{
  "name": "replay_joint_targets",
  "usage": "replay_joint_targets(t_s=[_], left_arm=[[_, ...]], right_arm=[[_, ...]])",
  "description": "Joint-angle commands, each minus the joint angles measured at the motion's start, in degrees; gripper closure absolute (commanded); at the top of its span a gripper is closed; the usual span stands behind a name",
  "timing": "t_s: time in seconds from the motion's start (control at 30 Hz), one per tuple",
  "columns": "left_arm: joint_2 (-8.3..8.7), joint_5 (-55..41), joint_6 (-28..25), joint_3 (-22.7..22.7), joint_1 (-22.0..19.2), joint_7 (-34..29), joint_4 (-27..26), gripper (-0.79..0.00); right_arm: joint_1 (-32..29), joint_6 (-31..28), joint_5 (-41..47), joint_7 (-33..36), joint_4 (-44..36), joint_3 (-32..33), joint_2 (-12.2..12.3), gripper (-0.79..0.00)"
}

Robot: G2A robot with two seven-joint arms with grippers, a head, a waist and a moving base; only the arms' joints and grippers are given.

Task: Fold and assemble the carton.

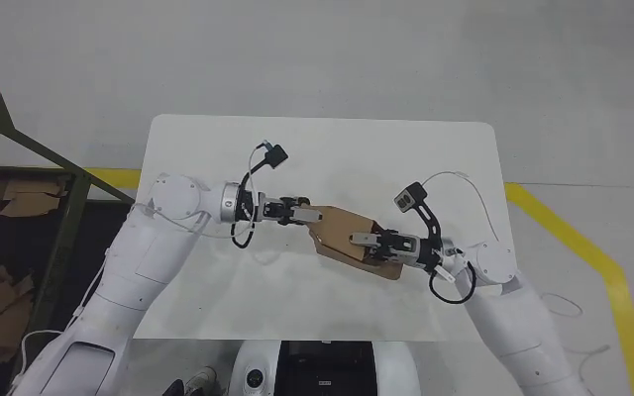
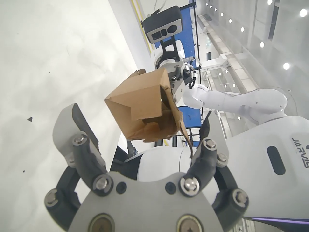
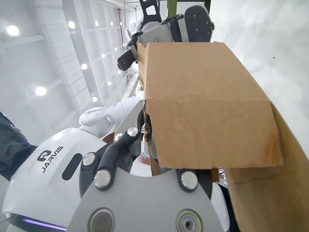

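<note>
Right pincer (image 1: 374, 241) first: it is clamped on the near end of the carton (image 2: 137, 102) and carries it in the air, above the middle of the worktop (image 1: 198, 148) and clear of it. Across from it, the left pincer (image 2: 140, 113) stands wide, its fingers (image 2: 79, 131) spread to either side of the carton's far end and gripping nothing. One ragged flap (image 2: 179, 121) trails down towards a left finger, though I cannot tell if it touches.

Now the carton itself. It is plain brown corrugated board, half formed, with its walls squared up, one end open and loose flaps hanging. I judge it light, since a single pinch at one end holds it level. The panels look stiff across their faces and willing to bend only along the scored creases. The chewed, frayed flap edges suggest board that tears or crushes if squeezed hard. Its matt paper skin should grip well against rubber pads. The best hold, I'd say, is on a wall edge or close to a crease, where the board is doubled and firm. A flap tip would simply hinge away. The free pincer would do well to take the opposite wall and steady the carton while the flaps go in.

Further out, the worktop is white, smooth and flat, with rounded corners. It should let cardboard slide easily and give a fair surface to press a fold against. Beyond it lies pale grey floor (image 1: 495, 59) crossed by a yellow line (image 1: 555, 223), and round ceiling lights (image 3: 41, 90) hang overhead in a big white hall.
</note>
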Motion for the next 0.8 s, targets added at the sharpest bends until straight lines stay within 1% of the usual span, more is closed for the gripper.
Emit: replay_joint_targets(t_s=[0.0,0.43,0.77], left_arm=[[-0.02,0.3,0.5,0.6,0.0,-0.1,0.0,-0.785],[-0.28,-3.0,0.0,2.1,-0.4,0.4,1.5,-0.785],[-0.28,-4.5,-0.6,2.5,-0.6,0.1,2.5,-0.785]], right_arm=[[-0.1,0.0,0.9,0.5,0.0,0.3,0.1,0.0],[-0.3,-1.1,5.1,2.0,0.4,0.7,0.1,0.0],[-0.4,-1.7,7.2,2.8,0.3,0.5,0.1,0.0]])
